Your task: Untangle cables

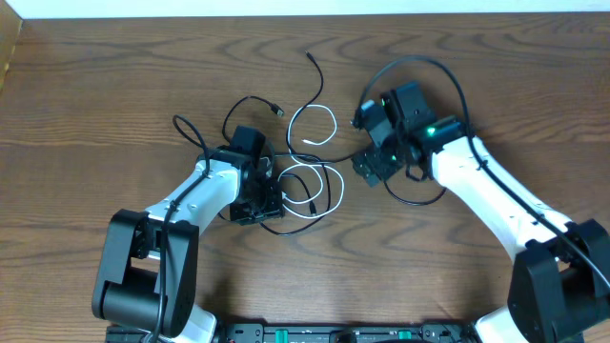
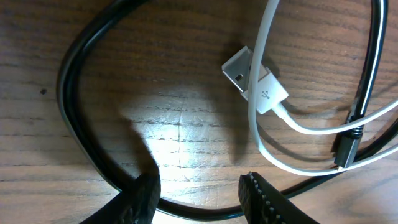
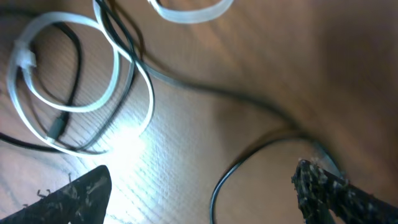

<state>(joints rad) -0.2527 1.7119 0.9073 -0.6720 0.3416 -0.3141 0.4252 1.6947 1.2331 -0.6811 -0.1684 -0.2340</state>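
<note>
A: Left gripper (image 2: pixel 199 180) — state?

B: Down low over the table (image 1: pixel 95 95), just left of the white cable (image 2: pixel 271 94). Jaws part open, with bare lit wood between the fingers. A black cable (image 2: pixel 65 93) sweeps round on the side away from the white cable and passes across by the finger roots. The pads stand clear of it. Nothing gripped that I can see.

A: Right gripper (image 3: pixel 202 171)?

B: Right of the white cable, jaws spread wide, empty. A thin black cable (image 3: pixel 213 193) curls on the wood between the fingers, touching neither.

A: And the cables?

B: White cable lies in two loops, one beyond the other. Its USB plug (image 2: pixel 239 68) lies flat on the wood, with its own cord crossing over it. Black cords thread through and across both loops — tangled there. A small black plug (image 2: pixel 344 149) lies against the white cable's lower curve. One black end (image 1: pixel 311 57) trails off beyond the white cable. Another black plug (image 1: pixel 277 110) lies to the left of the far loop.
</note>
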